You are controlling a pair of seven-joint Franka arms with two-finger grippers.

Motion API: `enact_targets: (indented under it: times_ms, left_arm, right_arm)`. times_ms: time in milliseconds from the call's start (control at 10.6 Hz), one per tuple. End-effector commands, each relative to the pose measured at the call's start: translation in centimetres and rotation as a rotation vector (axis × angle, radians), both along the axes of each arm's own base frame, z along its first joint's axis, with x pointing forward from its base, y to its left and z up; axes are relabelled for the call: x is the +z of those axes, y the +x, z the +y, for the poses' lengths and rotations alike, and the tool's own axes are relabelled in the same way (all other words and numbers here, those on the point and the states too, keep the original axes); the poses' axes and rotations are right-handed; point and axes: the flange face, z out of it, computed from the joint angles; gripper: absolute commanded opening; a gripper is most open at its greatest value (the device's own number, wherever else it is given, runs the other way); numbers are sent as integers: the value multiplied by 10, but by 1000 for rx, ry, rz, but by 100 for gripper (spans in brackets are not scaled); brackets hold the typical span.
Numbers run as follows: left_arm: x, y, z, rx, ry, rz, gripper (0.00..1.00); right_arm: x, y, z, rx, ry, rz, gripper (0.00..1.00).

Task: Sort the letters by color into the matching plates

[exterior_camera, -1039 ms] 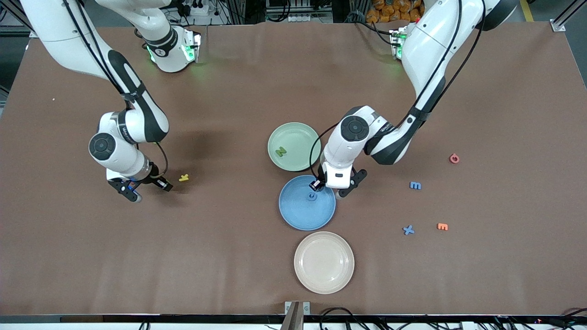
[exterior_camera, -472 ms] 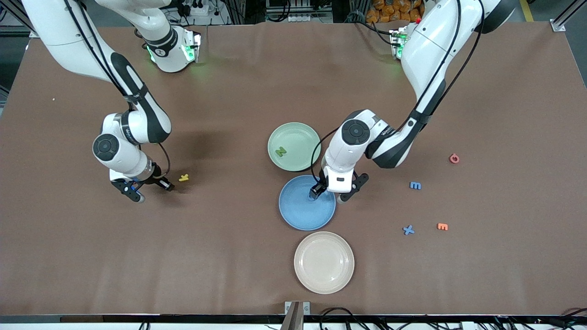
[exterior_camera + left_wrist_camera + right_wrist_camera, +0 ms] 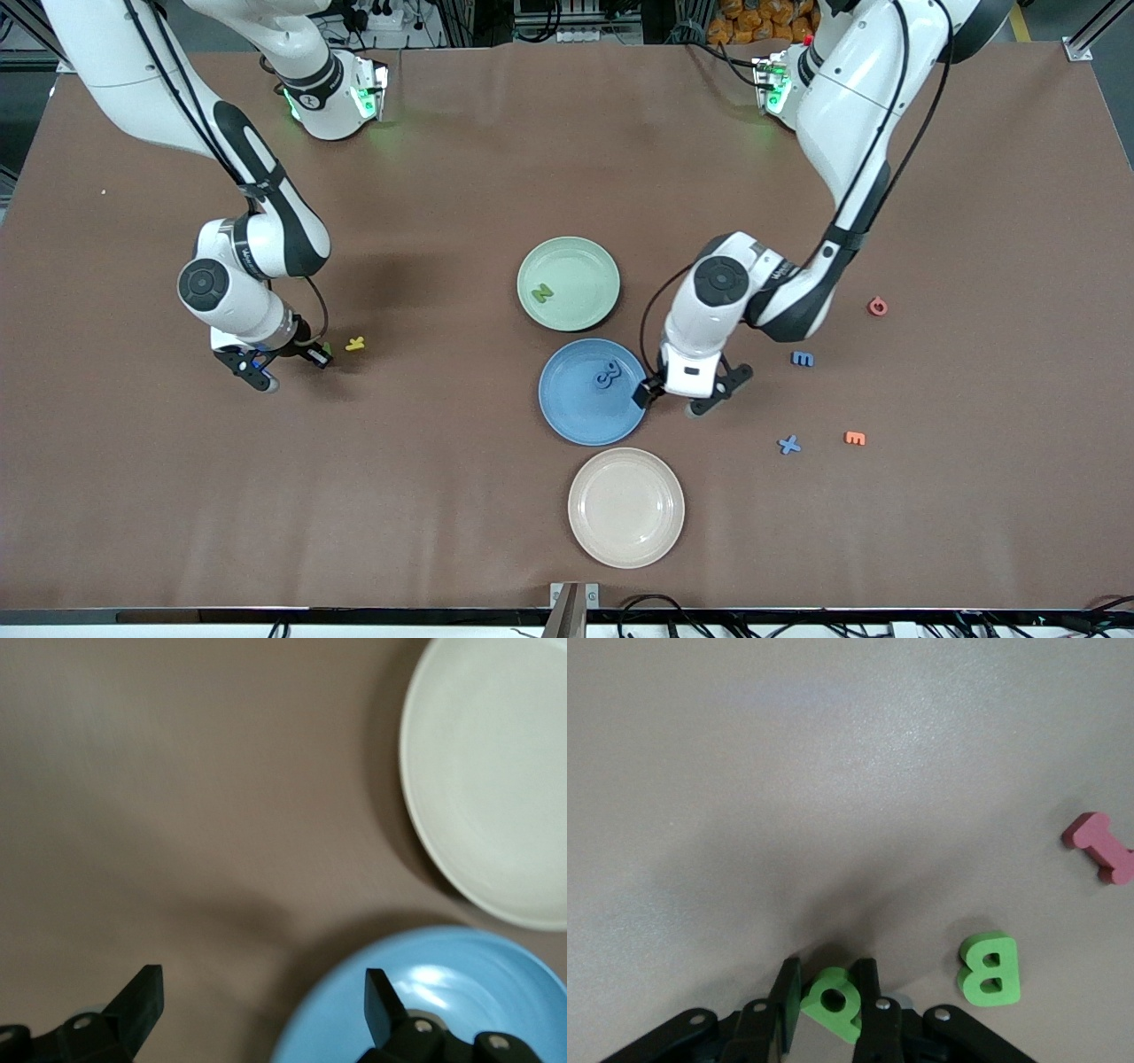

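Note:
The pale green plate holds a green N. The blue plate lies just nearer the camera and holds a dark blue letter. My left gripper is open and empty over that plate's rim toward the left arm's end; its wrist view shows the gripper above the blue plate. A blue m and a blue x lie toward the left arm's end. My right gripper is low over the table, and its wrist view shows the gripper shut on a green letter. A green B lies beside it.
A cream plate lies nearest the camera and also shows in the left wrist view. A red letter and an orange m lie near the blue letters. A yellow letter lies by the right gripper. A red letter shows there too.
My left gripper has moved off the middle of the blue plate toward the left arm's end, and the blue letter now lies uncovered in the plate. My right gripper has barely moved.

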Motion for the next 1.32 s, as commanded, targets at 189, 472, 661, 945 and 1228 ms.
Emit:
enact_targets:
  times_ms: [189,472,661,945,1228]
  left_arm:
    - [-5,45,102,-357,141,16,100]
    - [-12,64,161,-516,173,24,100]
    - [-11,74,181,-606,128,25,100]
    - [-12,94,189,-660,130,104,100]
    - [-18,103,199,-705,145,94,100]
  right_arm:
    - [6,3,3,6,4,-7,0]
    - [12,5,2,6,4,-18,0]
    - [25,11,3,10,1,6,0]
    - [42,18,10,15,2,25,0]
    - [52,20,42,54,13,33,0]
